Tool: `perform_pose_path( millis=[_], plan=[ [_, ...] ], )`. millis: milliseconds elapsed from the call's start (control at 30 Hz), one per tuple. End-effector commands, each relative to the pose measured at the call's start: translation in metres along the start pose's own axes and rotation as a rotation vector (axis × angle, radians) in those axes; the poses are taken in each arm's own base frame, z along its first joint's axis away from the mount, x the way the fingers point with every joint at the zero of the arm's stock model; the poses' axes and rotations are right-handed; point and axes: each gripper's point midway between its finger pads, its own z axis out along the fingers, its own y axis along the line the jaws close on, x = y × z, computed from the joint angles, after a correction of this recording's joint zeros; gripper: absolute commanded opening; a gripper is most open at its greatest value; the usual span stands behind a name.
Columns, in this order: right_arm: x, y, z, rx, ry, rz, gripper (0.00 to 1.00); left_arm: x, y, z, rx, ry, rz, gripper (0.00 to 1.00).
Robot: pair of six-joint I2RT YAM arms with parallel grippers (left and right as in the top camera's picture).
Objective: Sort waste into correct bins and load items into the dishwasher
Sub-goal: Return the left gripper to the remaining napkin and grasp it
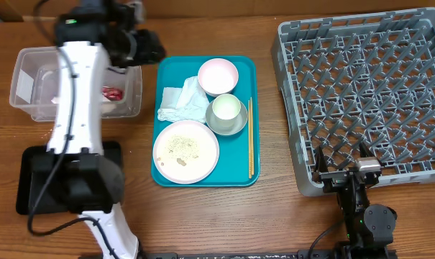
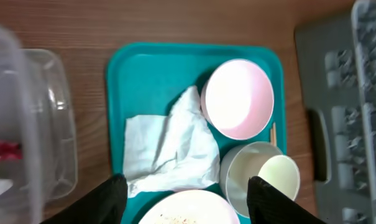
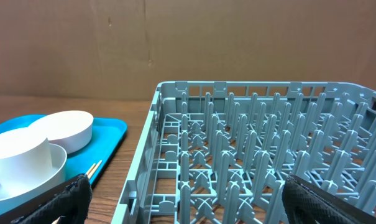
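Hazard at the napkin grasp: the left gripper (image 2: 188, 200), fingers apart and empty, hangs above the crumpled white paper napkin (image 2: 169, 149). The napkin lies on the teal plastic serving tray (image 2: 150, 74), touching the pale pink-white bowl (image 2: 238, 98) and just beside the round white plate (image 1: 186, 151). A careless pinch could shove the bowl or scatter crumbs. The overhead view shows the clear rectangular plastic tub (image 1: 30, 68), a red scrap (image 1: 114, 93) inside it. It also shows the right gripper (image 1: 344, 173), fingers spread, at the grey plastic dish rack (image 1: 361, 93).

Bright teal rectangular plastic serving tray (image 1: 170, 72) on the brown wood-grain desk (image 1: 275, 216); crumpled white paper napkin (image 1: 182, 104), pale pink round bowl (image 1: 218, 75), grey lattice-patterned plastic dish rack (image 1: 361, 86), flat black rectangular tray (image 1: 26, 173).
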Motion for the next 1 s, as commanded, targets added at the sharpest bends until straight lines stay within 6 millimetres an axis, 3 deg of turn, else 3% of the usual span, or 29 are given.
perform_pose_path(
  millis=[0, 267, 733, 767, 867, 967],
  plan=[
    [0.001, -0.001, 0.000, 0.010, -0.008, 0.000, 1.00, 0.014, 0.013, 0.045, -0.174, 0.086, 0.056, 0.63],
    [0.001, -0.002, 0.000, 0.010, -0.008, 0.000, 1.00, 0.050, 0.018, 0.121, -0.252, 0.257, 0.070, 0.57],
    [0.001, -0.001, 0.000, 0.010, -0.008, 0.000, 1.00, 0.096, 0.034, 0.191, -0.201, 0.438, 0.059, 0.56],
    [0.001, -0.001, 0.000, 0.010, -0.008, 0.000, 1.00, 0.099, 0.035, 0.194, -0.203, 0.448, 0.057, 0.52],
    [0.001, -0.002, 0.000, 0.010, -0.008, 0.000, 1.00, 0.105, 0.037, 0.197, -0.206, 0.470, 0.051, 0.24],
    [0.001, -0.001, 0.000, 0.010, -0.008, 0.000, 1.00, 0.099, 0.034, 0.189, -0.206, 0.453, 0.044, 0.05]
  ],
)
